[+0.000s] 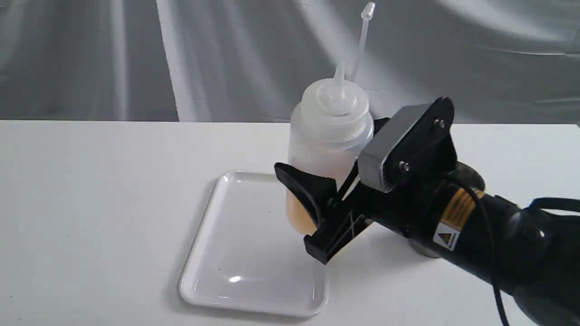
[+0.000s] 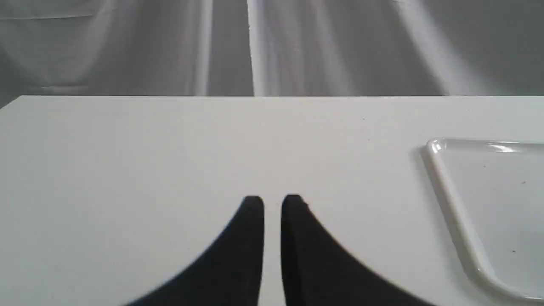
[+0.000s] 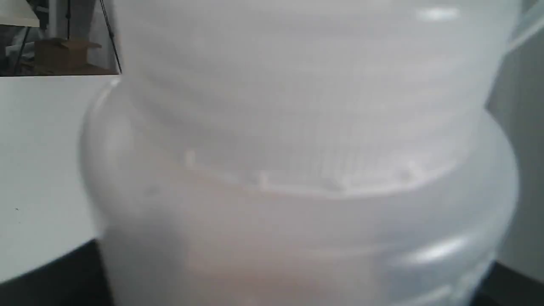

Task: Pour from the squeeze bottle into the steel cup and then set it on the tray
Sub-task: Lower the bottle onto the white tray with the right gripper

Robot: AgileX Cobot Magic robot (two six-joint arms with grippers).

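My right gripper (image 1: 326, 174) is shut on the squeeze bottle (image 1: 328, 136), gripping its upper body over the right edge of the white tray (image 1: 195, 271). The bottle is nearly upright, with its nozzle up, its cap strap sticking above it and amber liquid at the bottom. A finger hides its base, so contact with the tray is unclear. The bottle (image 3: 297, 178) fills the right wrist view. A steel shape (image 1: 425, 250) behind the right arm may be the cup, which is mostly hidden. Left of the tray (image 2: 450, 204), my left gripper (image 2: 272, 208) hangs shut over bare table.
The white table (image 1: 90, 203) runs to a grey draped backdrop at its far edge. The right arm (image 1: 498, 235) reaches in low from the right side.
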